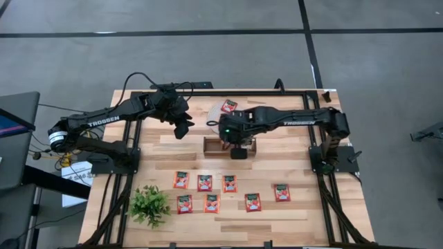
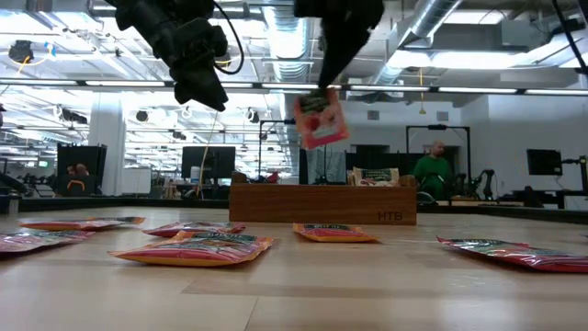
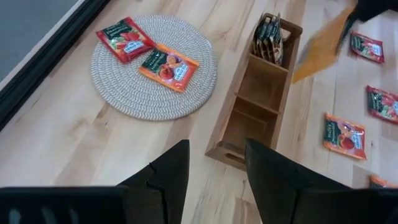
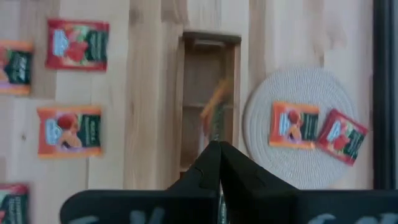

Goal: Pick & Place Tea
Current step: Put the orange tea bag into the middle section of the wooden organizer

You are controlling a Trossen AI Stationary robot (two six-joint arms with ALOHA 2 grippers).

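Note:
My right gripper (image 2: pixel 323 85) is shut on an orange tea sachet (image 2: pixel 320 119) that hangs above the long wooden tray (image 2: pixel 322 203). In the right wrist view the sachet (image 4: pixel 214 115) shows edge-on over the tray (image 4: pixel 208 68). One end compartment of the tray holds upright sachets (image 3: pixel 268 40). Several more sachets (image 1: pixel 229 183) lie flat on the table in front of the tray. Two others (image 3: pixel 168 67) lie on the round woven mat (image 3: pixel 124 93). My left gripper (image 3: pixel 214 149) hangs open above the table, left of the tray, with nothing between its fingers. My right gripper pinches the sachet's top edge (image 2: pixel 317 95) between its two shut fingers, which come from above and point steeply down. The sachet hangs below the fingers, slightly tilted and clear of the tray.
A small green plant (image 1: pixel 149 204) stands near the table's front left. The black frame rails (image 1: pixel 325 187) run along the table's sides.

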